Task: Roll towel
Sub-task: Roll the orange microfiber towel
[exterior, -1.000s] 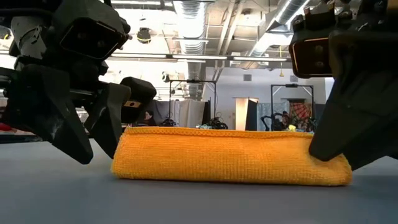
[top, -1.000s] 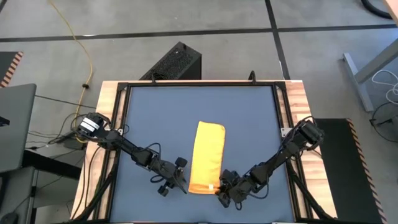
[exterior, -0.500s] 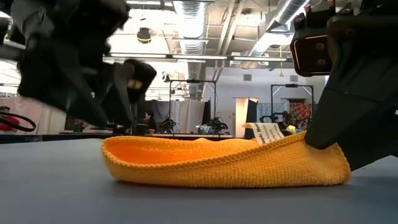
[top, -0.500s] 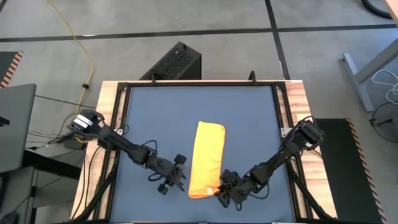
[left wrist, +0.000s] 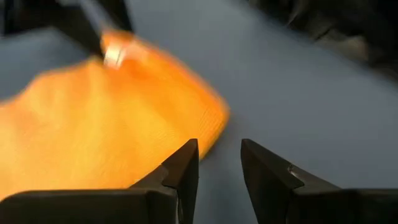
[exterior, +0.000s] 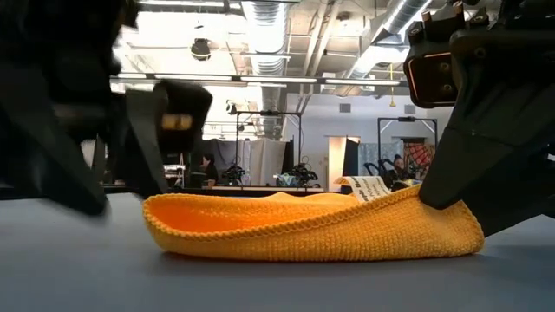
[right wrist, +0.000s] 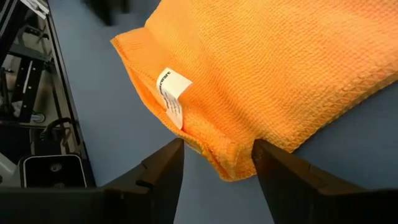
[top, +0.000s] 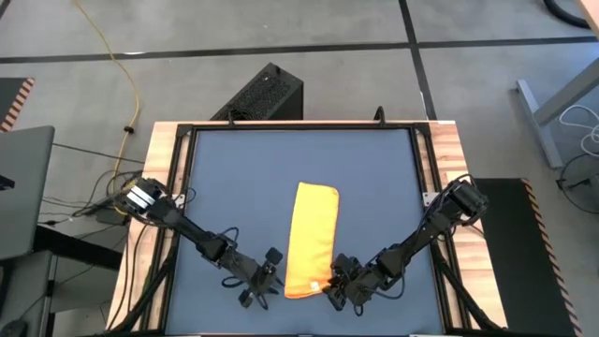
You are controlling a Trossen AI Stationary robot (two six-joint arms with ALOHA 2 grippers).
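Note:
The yellow towel [top: 312, 234] lies on the blue tabletop as a long folded strip running from far to near. Its near end [exterior: 312, 230] gapes a little, and a white tag [right wrist: 172, 93] shows at the near right corner. My left gripper [top: 265, 281] stands open just off the towel's near left corner [left wrist: 208, 118], with bare table between its fingers. My right gripper [top: 333, 288] is open, slanting down, with a finger on either side of the near right corner [right wrist: 229, 168]. My right gripper stands with its fingers [right wrist: 168, 163] around the towel's near right corner, which rests on the table. I cannot tell whether either finger touches the cloth.
Bare blue tabletop [top: 243, 178] stretches to the left, right and far side of the towel. A black frame [top: 182, 187] and wooden side strips rim the table. A black box [top: 267, 92] stands on the floor beyond the far edge.
My left gripper has drawn away from the towel's near left corner toward the table's near edge. The towel's near end, flat and closed a second ago, has sagged at its left and gaped open, and the white tag now shows at its right.

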